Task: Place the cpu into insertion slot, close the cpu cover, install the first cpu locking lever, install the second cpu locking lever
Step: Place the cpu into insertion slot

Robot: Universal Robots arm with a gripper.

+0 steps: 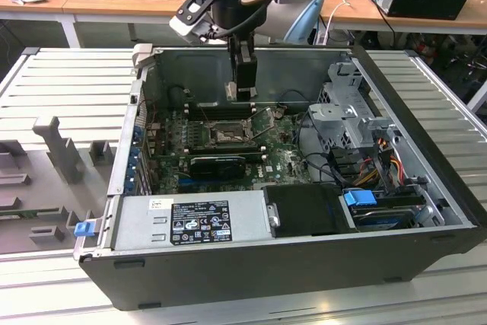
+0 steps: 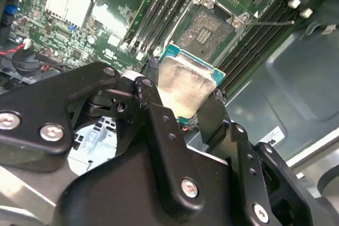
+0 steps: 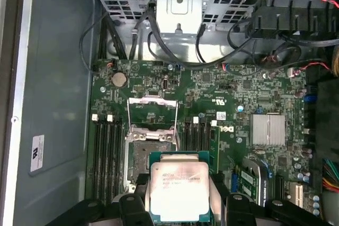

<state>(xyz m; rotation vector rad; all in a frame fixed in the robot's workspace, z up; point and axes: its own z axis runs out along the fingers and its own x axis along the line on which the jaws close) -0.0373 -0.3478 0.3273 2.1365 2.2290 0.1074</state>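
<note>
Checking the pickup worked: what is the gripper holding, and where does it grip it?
The gripper holds the chip, pinched at two opposite edges.

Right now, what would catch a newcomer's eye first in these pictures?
The silvery cpu clamped in the black gripper, held over the motherboard in both wrist views. Near it the insertion slot lies bare, its cpu cover swung open. In the exterior view, the open computer case dominates.
</note>
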